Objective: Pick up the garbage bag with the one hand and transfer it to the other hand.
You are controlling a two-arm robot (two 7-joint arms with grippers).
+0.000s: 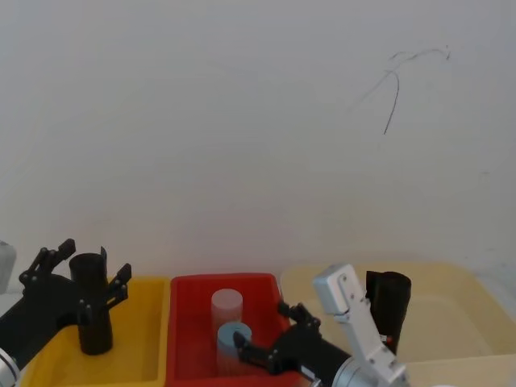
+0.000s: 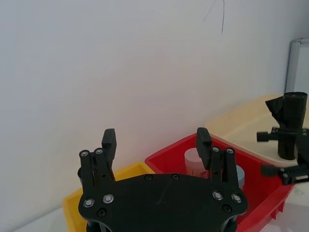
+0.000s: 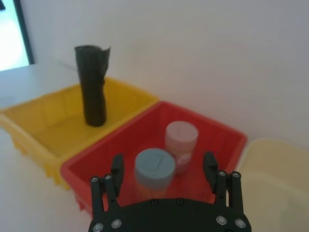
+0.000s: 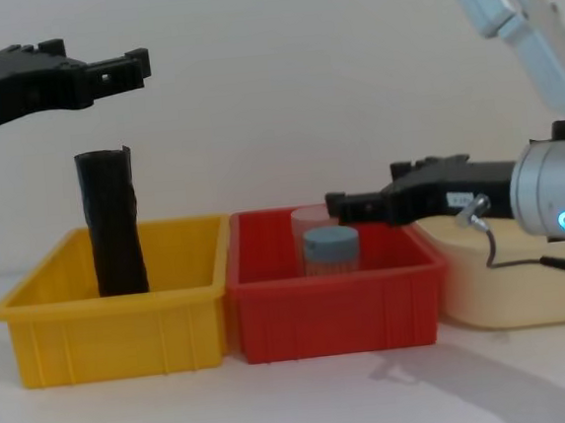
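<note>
The garbage bag (image 1: 389,297), a tall black roll, stands in the cream bin (image 1: 451,310) at the right; my right arm hides its lower part. From the left wrist it shows far off as the same roll (image 2: 293,121). My right gripper (image 1: 262,337) is open and reaches leftward over the red bin (image 4: 331,311), level with the cylinders there, with the bag behind its wrist. Its fingers (image 3: 117,166) are spread and hold nothing. My left gripper (image 4: 136,66) is open and hovers well above the yellow bin (image 4: 115,335), over a plain black roll (image 4: 114,226).
The three bins stand side by side against a white wall. Inside the red bin are a blue-topped cylinder (image 3: 154,169) and a pale one (image 3: 181,140). The plain roll (image 3: 92,84) stands upright and reaches above the yellow bin's rim.
</note>
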